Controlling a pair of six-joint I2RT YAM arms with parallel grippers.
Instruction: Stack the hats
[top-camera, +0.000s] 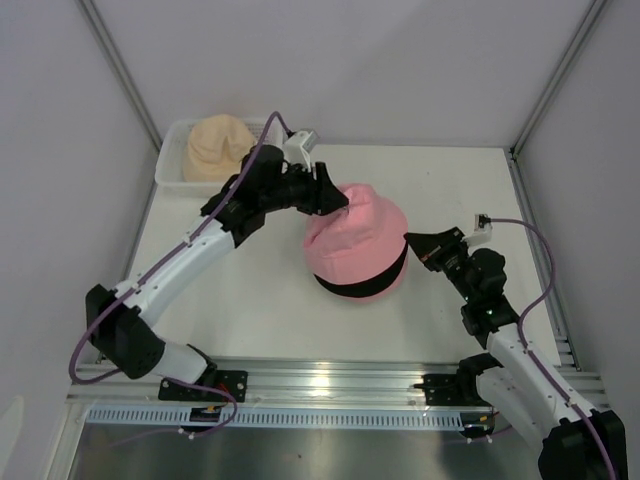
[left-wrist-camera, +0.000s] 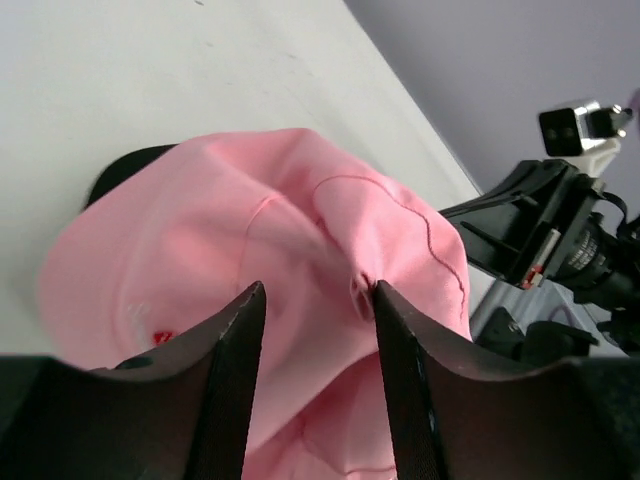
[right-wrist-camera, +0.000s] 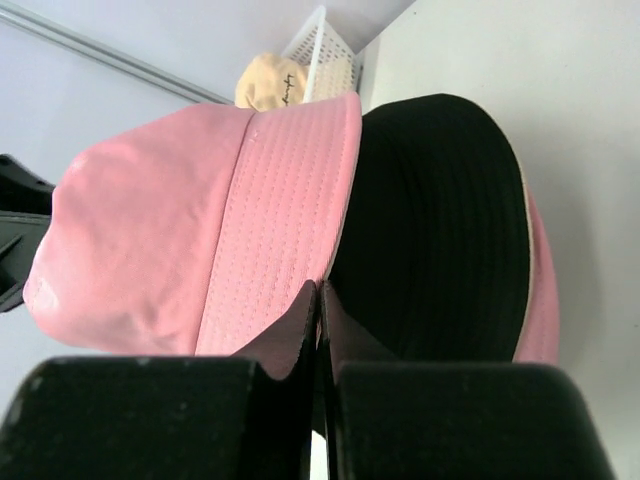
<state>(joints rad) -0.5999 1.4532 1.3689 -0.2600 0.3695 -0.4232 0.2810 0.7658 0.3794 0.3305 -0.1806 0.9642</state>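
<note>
White tabletop (top-camera: 250, 300), walled in pale grey, is carrying everything. Above it, the left gripper (left-wrist-camera: 318, 292) is hovering with jaws parted over a pucker in the crown of the top pink hat (top-camera: 358, 230). The right gripper (right-wrist-camera: 320, 292) is pressing shut against that hat's brim; whether cloth is pinched is unclear. Underneath, a black hat (right-wrist-camera: 430, 220) is sitting mid-table. Stacking seems part done: a beige hat (top-camera: 220, 145) is lying in a basket (top-camera: 168, 172) at the far-left corner, likely calling for a reach there next.

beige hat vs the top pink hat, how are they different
Place: the beige hat lies in the white basket at the far left; the pink hat sits mid-table on a black hat. Pose: beige hat slumped, pink hat domed, crown up. Both are soft fabric.
</note>
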